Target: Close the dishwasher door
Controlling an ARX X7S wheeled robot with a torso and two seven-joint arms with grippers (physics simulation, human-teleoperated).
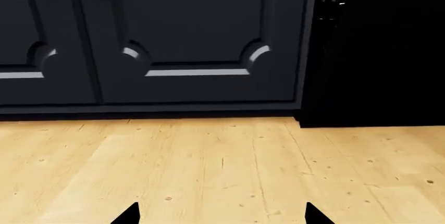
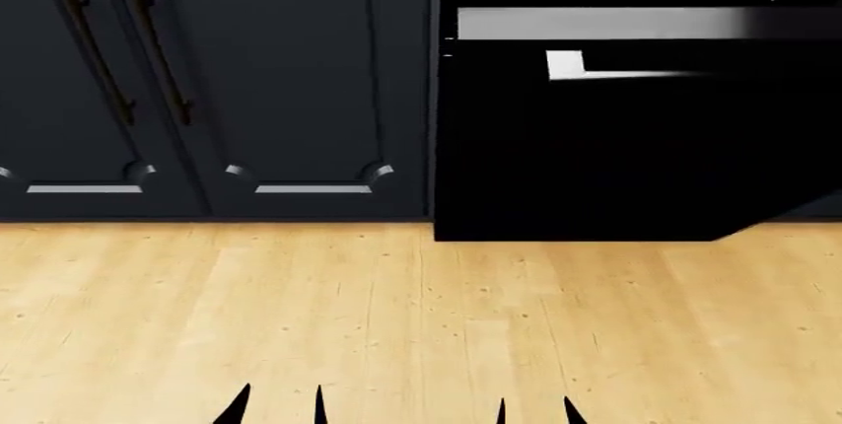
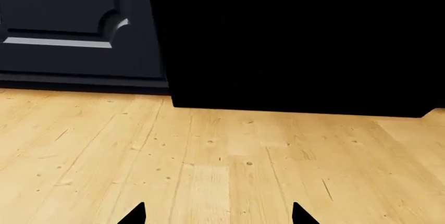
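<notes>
Door (image 2: 632, 148) ajar at right, far edge cut off, handle (image 2: 618, 67) half lost in glare, cabinets (image 2: 211, 79) beside, bare floor (image 2: 421, 316) between, only tips of left fingers (image 2: 241, 406) and right fingers (image 2: 574, 411) visible, both spread, holding nothing

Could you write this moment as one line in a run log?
dishwasher door: ajar, untouched | left gripper: open, empty, above floor | right gripper: open, empty, above floor

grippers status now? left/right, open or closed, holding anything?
Left gripper: open, fingertips spread, nothing between them, over bare floor.
Right gripper: open, empty, short of the dishwasher door.
</notes>
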